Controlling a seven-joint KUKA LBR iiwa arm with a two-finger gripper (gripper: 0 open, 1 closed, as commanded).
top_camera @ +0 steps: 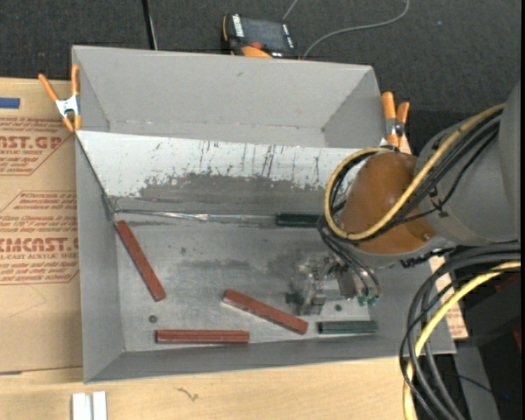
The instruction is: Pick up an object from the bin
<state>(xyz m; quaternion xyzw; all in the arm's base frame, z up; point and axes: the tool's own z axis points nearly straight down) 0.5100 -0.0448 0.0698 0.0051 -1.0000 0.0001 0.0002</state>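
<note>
My gripper (318,287) hangs low over the bin's right front floor, below the orange wrist cover. Just left of it and slightly nearer the front lies a red-brown flat bar (264,311), slanting down to the right, its right end close under the gripper. A short dark green bar (346,327) lies right in front of the gripper, near the front wall. I see nothing held in the gripper.
A second red-brown bar (202,336) lies along the front wall, and a third (140,260) slants by the left wall. A second short dark green bar rests along the back of the floor. The arm and its cables cover the bin's right side.
</note>
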